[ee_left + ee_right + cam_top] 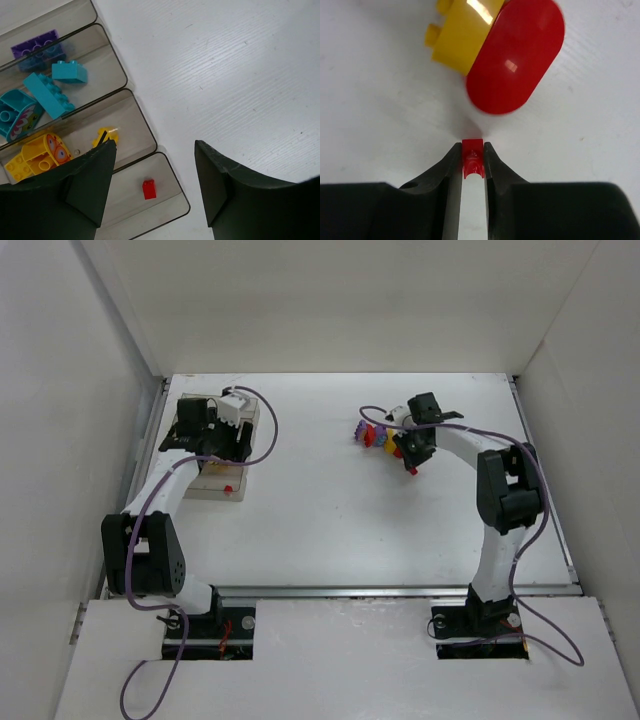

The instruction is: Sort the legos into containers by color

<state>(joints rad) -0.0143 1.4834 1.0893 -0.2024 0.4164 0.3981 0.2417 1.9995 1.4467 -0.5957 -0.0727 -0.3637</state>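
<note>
The containers are one smoky clear tray (213, 487) at the far left, and my left gripper (212, 443) hangs open above it. In the left wrist view the tray (144, 120) holds a purple lego (37, 45), cyan legos (69, 71), yellow legos (35, 155) and one small red lego (148, 189), each colour in its own compartment. The left gripper (155, 145) holds nothing. A loose cluster of legos (375, 433) lies just right of the table's centre. Beside it my right gripper (411, 462) is shut on a tiny red lego (473, 157), with a yellow brick (462, 32) joined to a red oval piece (517, 55) just ahead.
White walls close in the table on the left, back and right. A metal rail (390, 592) runs along the near edge in front of both arm bases. Purple cables (545, 635) loop off each arm.
</note>
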